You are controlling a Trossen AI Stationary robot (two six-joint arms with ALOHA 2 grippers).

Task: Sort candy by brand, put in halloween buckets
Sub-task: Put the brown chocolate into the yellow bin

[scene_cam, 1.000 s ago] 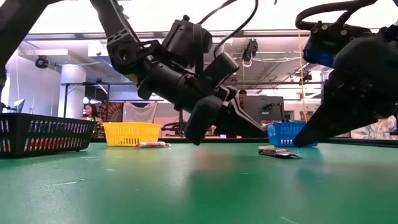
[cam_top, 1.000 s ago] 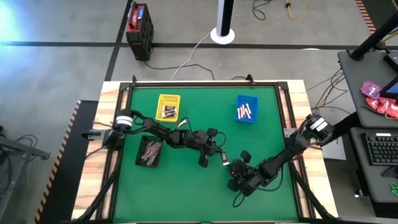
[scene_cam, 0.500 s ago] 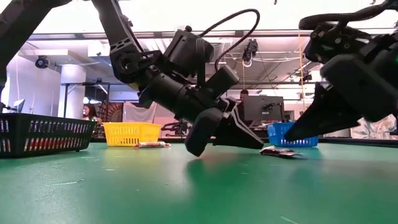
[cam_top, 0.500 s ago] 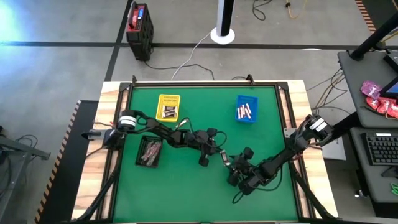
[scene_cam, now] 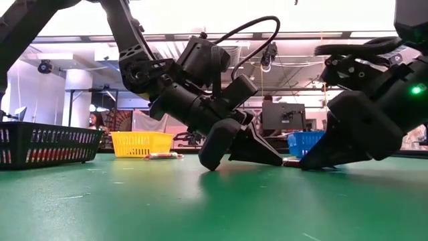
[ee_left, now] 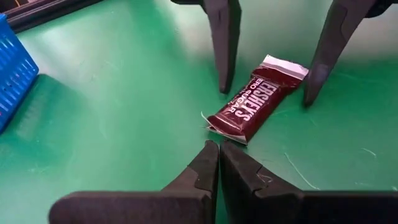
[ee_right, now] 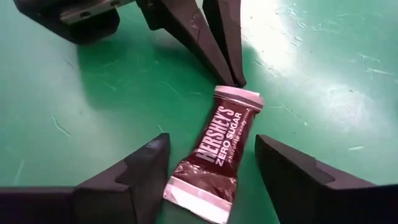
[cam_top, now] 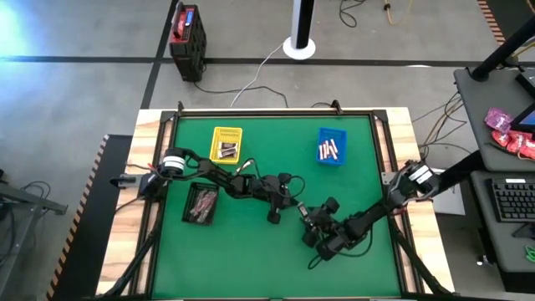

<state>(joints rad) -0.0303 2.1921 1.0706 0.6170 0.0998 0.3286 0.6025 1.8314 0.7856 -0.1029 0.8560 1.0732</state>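
Observation:
One dark brown candy bar [ee_right: 216, 144] with a silver crimped end lies flat on the green table near its middle; it also shows in the left wrist view [ee_left: 255, 99]. My right gripper [ee_right: 211, 138] is open and low over it, one finger on each side, touching nothing. My left gripper [ee_left: 219, 144] is shut, its tips down at the table by the bar's other end. In the high view the left gripper [cam_top: 298, 209] and the right gripper [cam_top: 311, 224] meet there and hide the bar. The yellow bin [cam_top: 226, 144], blue bin [cam_top: 332, 147] and black bin [cam_top: 201, 203] hold candy. My left gripper's shut fingertips [ee_right: 238, 79] stand at the candy bar's crimped end [ee_right: 238, 94], slanting down from the table's left. I cannot tell whether they touch it. The bar lies flat on the table.
In the low view another candy [scene_cam: 164, 156] lies on the table in front of the yellow bin [scene_cam: 137, 142]. The black bin [scene_cam: 47, 144] stands at the left and the blue bin [scene_cam: 304, 142] behind the grippers. There is bare green table toward the near edge.
My right gripper has gone toward the table's left edge and down, and now straddles the candy bar. My left gripper has come down until its tips are at the table by the bar. The bar has stayed in place.

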